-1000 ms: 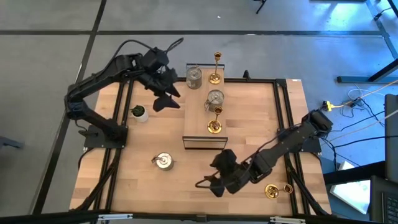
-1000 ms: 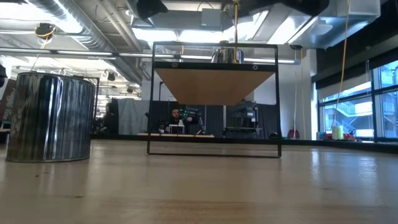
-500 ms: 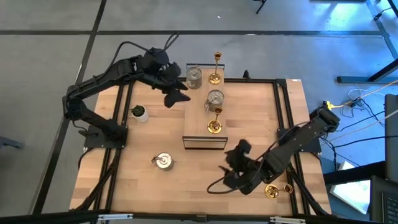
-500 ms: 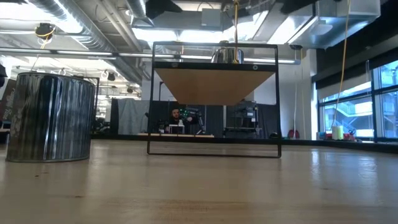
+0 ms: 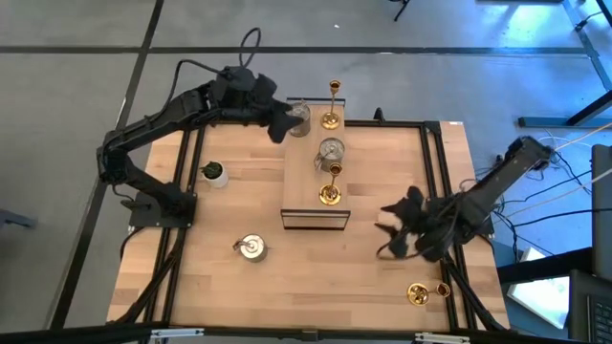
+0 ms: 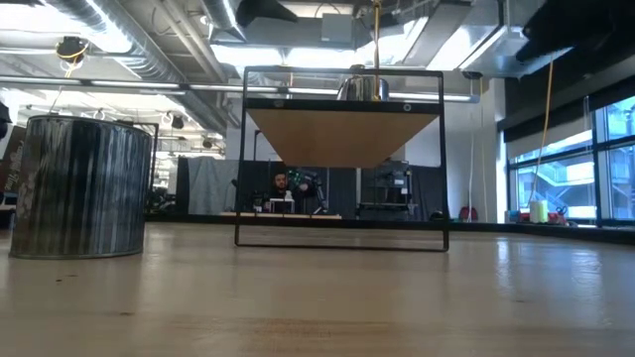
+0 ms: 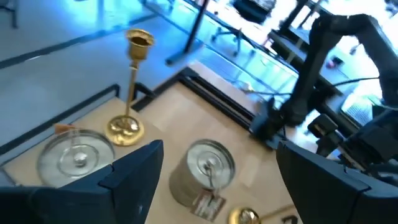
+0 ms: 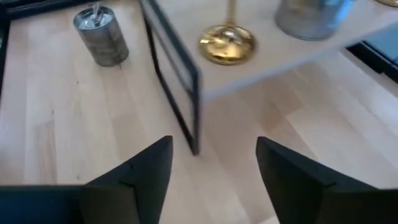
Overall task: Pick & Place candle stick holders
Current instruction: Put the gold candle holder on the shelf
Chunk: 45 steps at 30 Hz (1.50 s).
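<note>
The slim gold candlestick with a round base [image 5: 420,293] lies on its side by the table's near right corner, and your right gripper [image 5: 396,229] has swung up and away from it, empty, fingers apart. You'll need another approach. The left gripper [image 5: 283,119] has slid over the squat silver round holder [image 7: 203,169] on the raised wooden shelf [image 5: 304,182], fingers apart, nothing held.

No legible text or labels.

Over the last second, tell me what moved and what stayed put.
The right gripper swung away from the table's near edge, past the fallen gold candlestick, toward the table's right side, its jaws open and empty. The left gripper slid along the far side to hang over the silver holder at the shelf's back, also open. Nothing was gripped or let go. All holders and the small plant stayed put.
</note>
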Motion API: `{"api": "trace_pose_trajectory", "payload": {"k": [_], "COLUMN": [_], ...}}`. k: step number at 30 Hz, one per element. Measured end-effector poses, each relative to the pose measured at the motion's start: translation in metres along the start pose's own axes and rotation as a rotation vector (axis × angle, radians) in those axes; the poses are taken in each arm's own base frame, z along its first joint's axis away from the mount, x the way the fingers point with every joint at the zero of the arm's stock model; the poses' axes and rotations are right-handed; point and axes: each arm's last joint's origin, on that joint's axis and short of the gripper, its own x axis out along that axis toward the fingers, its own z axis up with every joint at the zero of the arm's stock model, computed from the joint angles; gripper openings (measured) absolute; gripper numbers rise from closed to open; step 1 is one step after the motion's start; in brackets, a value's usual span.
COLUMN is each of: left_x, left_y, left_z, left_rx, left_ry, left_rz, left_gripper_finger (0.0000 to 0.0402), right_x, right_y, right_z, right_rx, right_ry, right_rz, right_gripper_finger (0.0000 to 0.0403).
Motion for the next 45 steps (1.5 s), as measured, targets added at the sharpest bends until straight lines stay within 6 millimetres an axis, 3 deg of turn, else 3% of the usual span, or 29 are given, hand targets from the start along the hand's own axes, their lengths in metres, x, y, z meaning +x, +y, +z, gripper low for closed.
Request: {"api": "trace_pose_trajectory", "payload": {"k": [11, 19, 27, 38, 45], "left_x": [0.002, 0.018, 0.046, 0.057, 0.058], "left_y": [0.004, 0.022, 0.068, 0.149, 0.159], "left_z": [0.002, 0.005, 0.013, 0.024, 0.024], "left_rx": [-0.113, -0.080, -0.003, -0.063, -0.010], "left_ry": [-0.074, -0.067, -0.003, 0.046, 0.067], "left_rz": [0.130, 0.205, 0.206, 0.136, 0.096], "left_gripper_finger": [0.0310, 0.0310, 0.0310, 0.0309, 0.0282], "right_x": [-0.025, -0.039, -0.055, -0.055, -0.051], "right_y": [-0.080, -0.116, -0.130, -0.136, -0.131], "right_z": [-0.025, -0.026, -0.012, -0.006, -0.004], "right_rx": [0.136, 0.286, 0.483, 0.839, 0.916], "right_ry": [-0.110, -0.233, -0.441, -0.629, -0.684], "right_rz": [0.130, 0.224, 0.255, 0.039, -0.043], "right_gripper_finger": [0.0153, 0.0097, 0.0071, 0.0071, 0.0071]}}
